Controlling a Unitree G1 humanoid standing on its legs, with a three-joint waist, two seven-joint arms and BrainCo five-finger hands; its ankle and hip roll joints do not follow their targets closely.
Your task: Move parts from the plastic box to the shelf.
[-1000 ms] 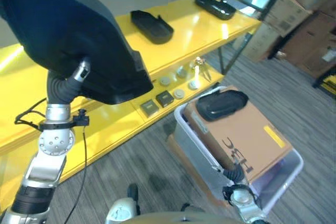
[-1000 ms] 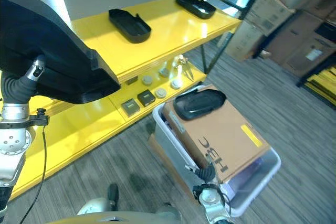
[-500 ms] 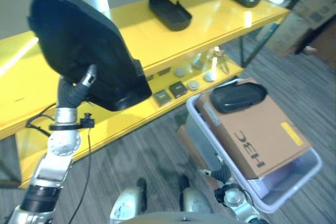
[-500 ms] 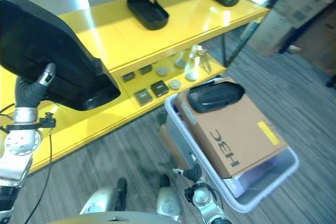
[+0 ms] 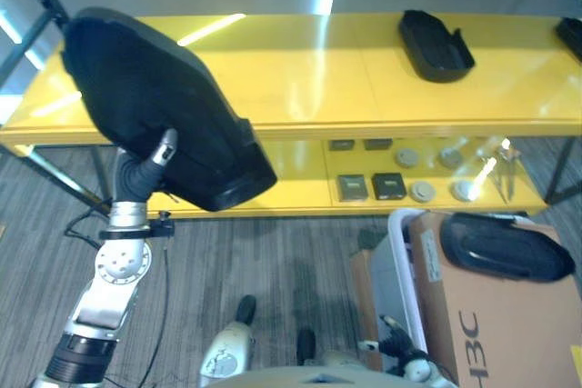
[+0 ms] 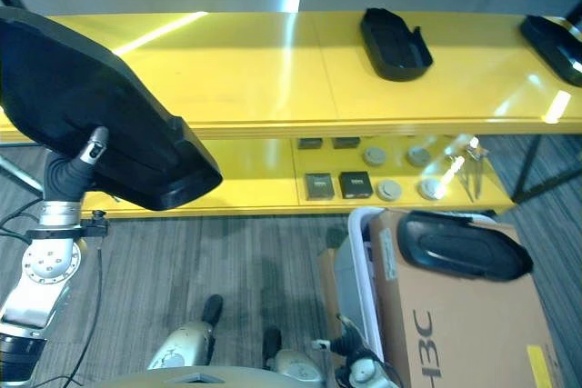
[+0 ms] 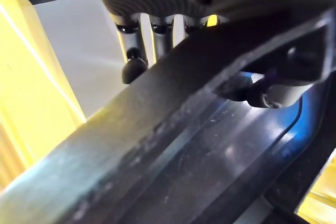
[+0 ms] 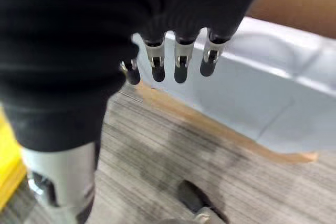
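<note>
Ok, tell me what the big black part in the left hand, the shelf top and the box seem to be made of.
Black part: probably moulded plastic, matte outside, glossier inside by the left hand.
Shelf top: yellow and glossy, streaked with light reflections; likely painted metal or laminate.
Plastic box: pale, translucent-looking plastic with smooth walls.

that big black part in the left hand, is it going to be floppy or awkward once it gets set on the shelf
The black part looks like a rigid moulded shell, so probably stiff. It dwarfs the left hand gripping its edge, so it may swing or tip. Its rounded shape could rock on the yellow shelf.
</note>
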